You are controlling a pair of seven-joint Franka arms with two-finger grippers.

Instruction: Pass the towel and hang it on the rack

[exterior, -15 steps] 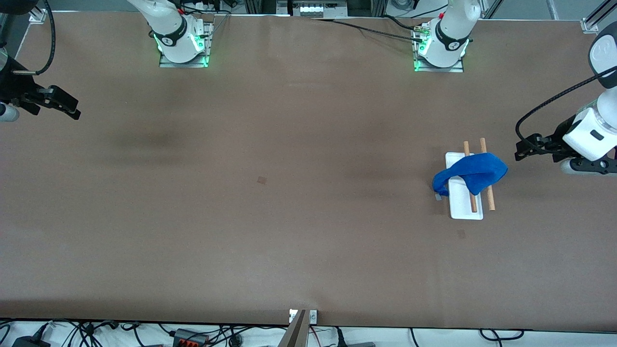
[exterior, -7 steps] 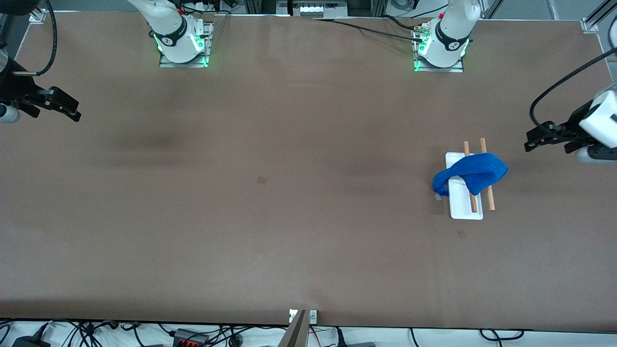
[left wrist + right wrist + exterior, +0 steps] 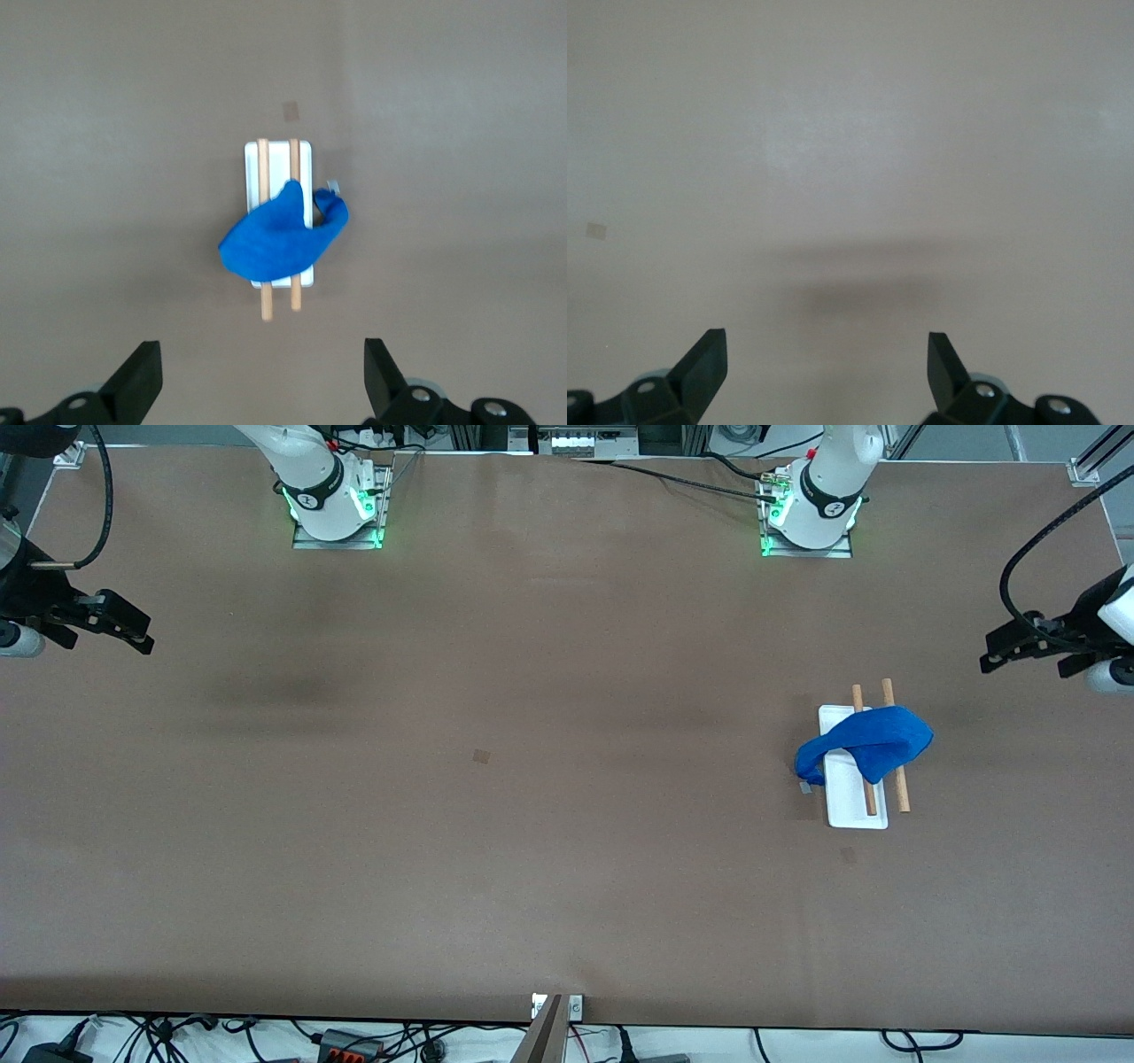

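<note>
Towel [image 3: 864,746] is draped across both bars of the rack [image 3: 852,812], near the surface's edge at the left arm's end. Left gripper [image 3: 1019,651] hovers at that edge, wide open, empty, and much the nearer one. Right gripper [image 3: 124,627] waits, open and empty, over the right arm's edge. Task looks done.

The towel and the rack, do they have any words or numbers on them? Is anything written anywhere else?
No text can be read anywhere.
Towel: none; its small grey tag is too small to read.
Rack: plain white base, no writing.
Table: no labels, only two small square marks with no letters.
Dark bands on the arm bases: a round mark, too small to read.
</note>
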